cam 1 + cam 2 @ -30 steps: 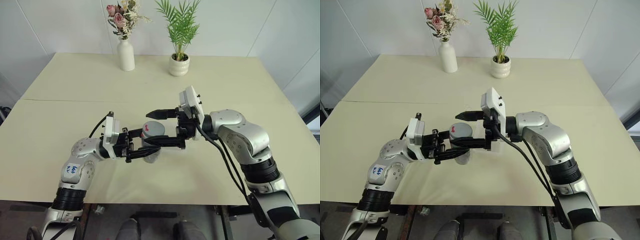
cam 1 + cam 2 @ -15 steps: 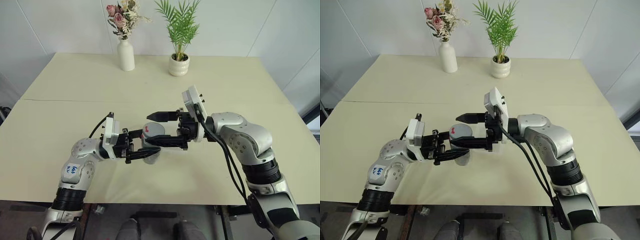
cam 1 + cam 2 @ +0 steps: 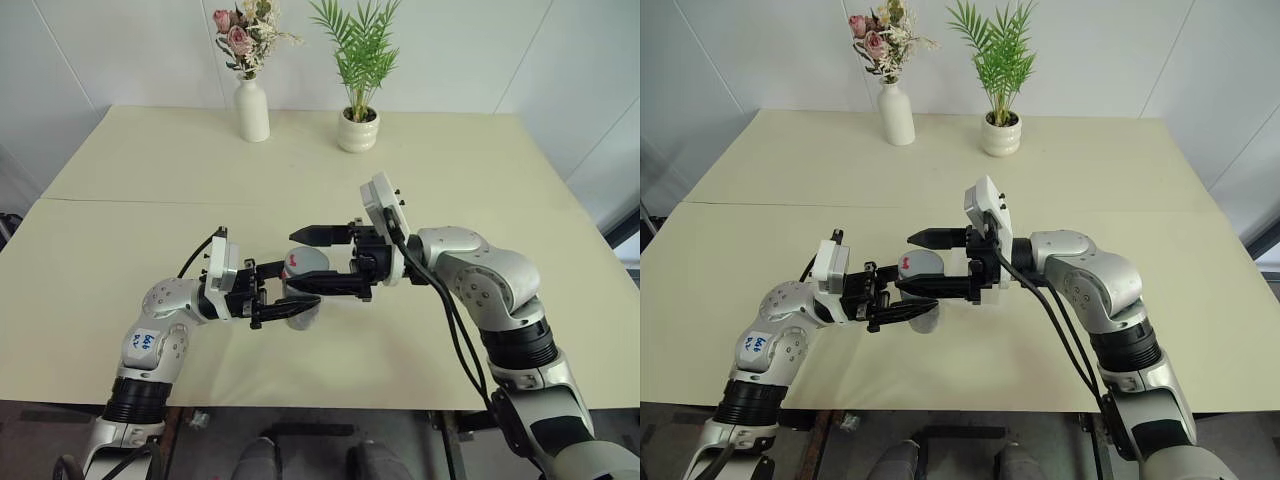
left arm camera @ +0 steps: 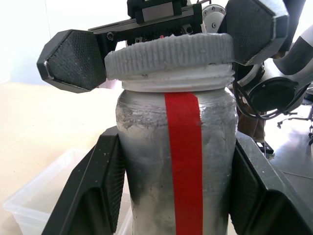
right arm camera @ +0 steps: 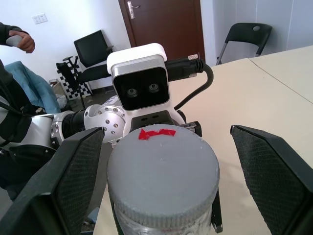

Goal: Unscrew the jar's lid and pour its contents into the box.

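Note:
My left gripper point(image 3: 290, 298) is shut on the jar point(image 4: 176, 161), a small cloudy cylinder with a red stripe, and holds it upright above the table. The grey ribbed lid point(image 5: 164, 164) sits on the jar's neck with a red mark on top. From the right, my right gripper point(image 3: 300, 258) reaches in level. It stands open, one pad on each side of the lid, with small gaps in the right wrist view. The clear box point(image 4: 29, 205) lies on the table beyond the jar. Through the cloudy wall the contents cannot be made out.
A white vase of flowers point(image 3: 252, 110) and a white pot with a green plant point(image 3: 357, 130) stand at the table's far edge. In the right wrist view a person point(image 5: 14, 44) and black chairs point(image 5: 95, 49) are beyond the table.
The right gripper has rolled a little about the lid and stays open. The left gripper and the jar have kept still.

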